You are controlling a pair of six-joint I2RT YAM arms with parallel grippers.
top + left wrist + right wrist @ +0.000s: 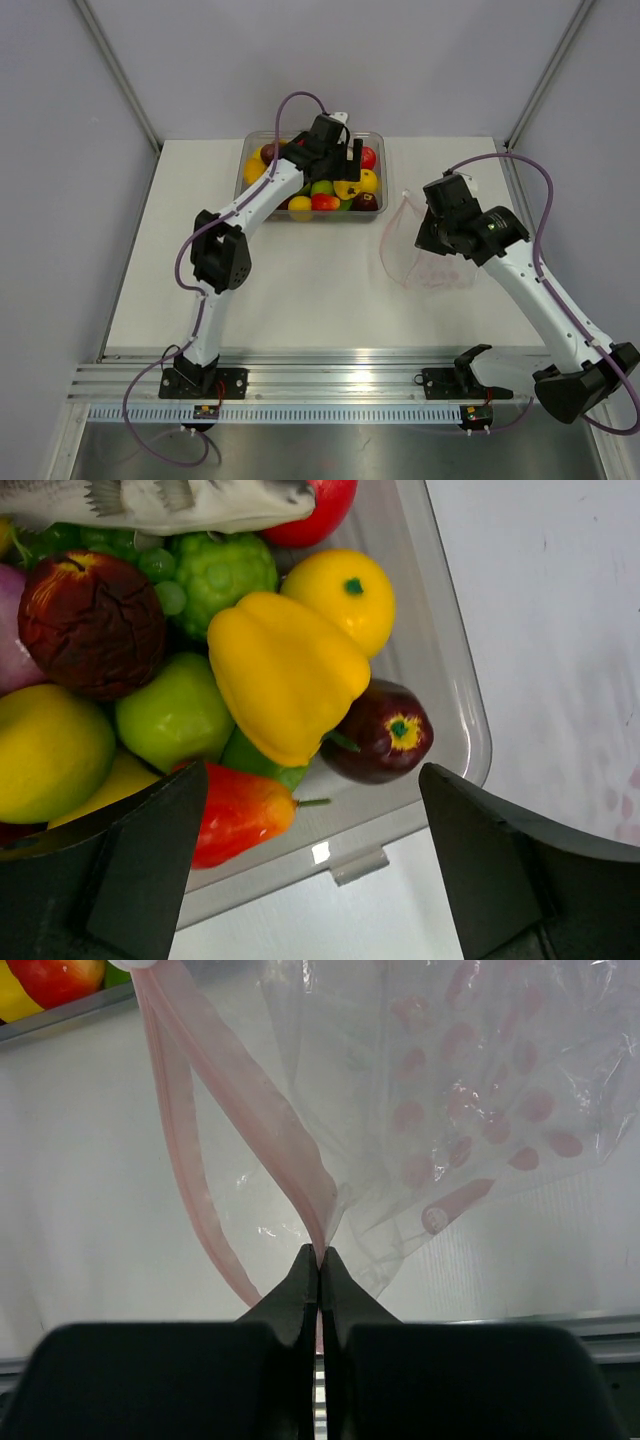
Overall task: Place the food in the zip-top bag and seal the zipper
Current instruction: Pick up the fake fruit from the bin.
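Zip-top bag pinched open, left gripper over the tub
From above, the food sits in the tub, bag just right, mouth facing it; left wrist, fingers spread above a yellow pepper, empty; right wrist, the right gripper clamps the zipper, strip running away tubward, likely propping the mouth open for loading

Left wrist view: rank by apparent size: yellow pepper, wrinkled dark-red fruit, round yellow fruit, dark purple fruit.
1. yellow pepper
2. wrinkled dark-red fruit
3. round yellow fruit and dark purple fruit: these look about alike, and the pepper partly covers both, so no ranking between them.
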